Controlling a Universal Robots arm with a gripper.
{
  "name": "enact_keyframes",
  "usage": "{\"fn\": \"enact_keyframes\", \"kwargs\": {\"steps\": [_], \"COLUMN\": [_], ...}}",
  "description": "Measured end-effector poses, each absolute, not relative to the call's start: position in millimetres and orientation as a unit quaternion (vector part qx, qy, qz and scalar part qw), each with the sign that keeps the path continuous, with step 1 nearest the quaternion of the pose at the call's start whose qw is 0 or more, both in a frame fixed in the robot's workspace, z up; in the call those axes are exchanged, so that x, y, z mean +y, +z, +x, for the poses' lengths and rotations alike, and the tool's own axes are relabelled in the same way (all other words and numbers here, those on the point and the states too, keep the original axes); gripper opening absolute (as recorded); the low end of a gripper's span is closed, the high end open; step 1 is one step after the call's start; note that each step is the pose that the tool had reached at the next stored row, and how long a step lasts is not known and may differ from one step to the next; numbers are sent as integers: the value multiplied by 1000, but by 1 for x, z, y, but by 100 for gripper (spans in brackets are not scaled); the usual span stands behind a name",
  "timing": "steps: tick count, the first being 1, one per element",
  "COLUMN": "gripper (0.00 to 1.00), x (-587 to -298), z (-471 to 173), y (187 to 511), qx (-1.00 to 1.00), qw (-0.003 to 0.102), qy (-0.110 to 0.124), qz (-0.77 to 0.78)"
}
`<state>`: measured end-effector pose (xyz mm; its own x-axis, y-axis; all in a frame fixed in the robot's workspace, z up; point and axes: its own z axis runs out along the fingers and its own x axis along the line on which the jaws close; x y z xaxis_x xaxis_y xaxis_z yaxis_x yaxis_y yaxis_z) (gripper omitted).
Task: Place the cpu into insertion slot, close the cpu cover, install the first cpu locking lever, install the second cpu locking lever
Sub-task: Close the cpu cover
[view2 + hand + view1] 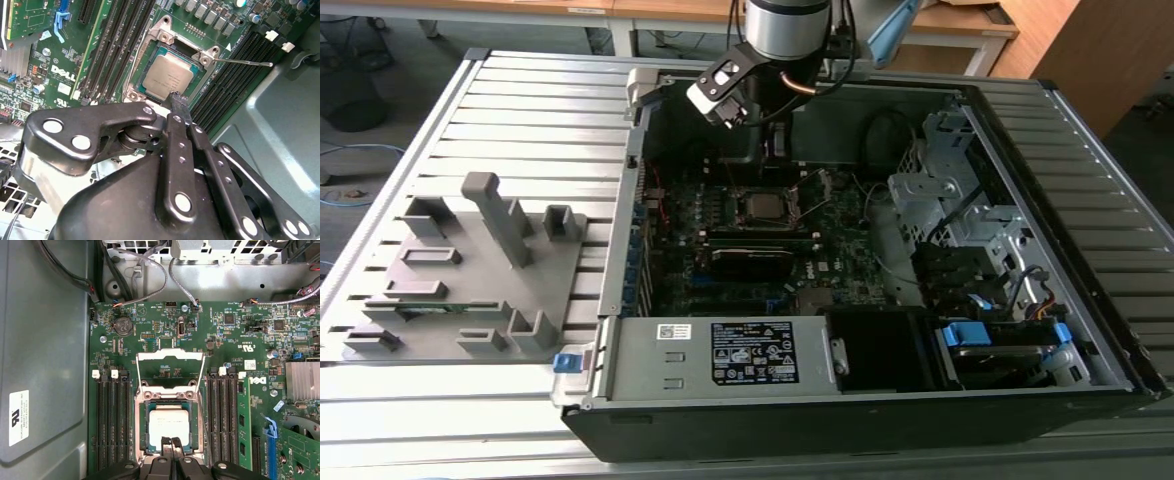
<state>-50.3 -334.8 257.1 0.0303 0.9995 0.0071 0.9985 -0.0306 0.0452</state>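
Note:
The cpu [170, 424] lies flat in the insertion slot [137, 430], its dull metal top facing up; it is also seen in the second wrist view [169, 75]. The cpu cover [170, 356], a silver frame with a square window, stands flipped open beside the socket. A thin locking lever [246, 62] sticks out sideways, unlatched. My gripper [171, 442] hovers over the cpu's edge, shut with nothing between its fingers [178, 101]. In the exterior view the gripper [771, 155] hangs just above the socket [761, 207] inside the open computer case.
Long black memory slots [110, 420] flank the socket on both sides. Cables [150, 265] run along the case wall. A grey fixture tray [467, 270] sits at the exterior view's left, and drive bays [961, 200] and a power supply [720, 355] crowd the case.

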Motion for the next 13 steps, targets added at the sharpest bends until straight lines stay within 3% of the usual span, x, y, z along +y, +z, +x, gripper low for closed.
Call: {"fn": "enact_keyframes", "kwargs": {"steps": [13], "gripper": [10], "x": [-335], "z": [-50], "y": [259], "qx": [696], "qw": [14], "qy": [18], "qz": [718]}}
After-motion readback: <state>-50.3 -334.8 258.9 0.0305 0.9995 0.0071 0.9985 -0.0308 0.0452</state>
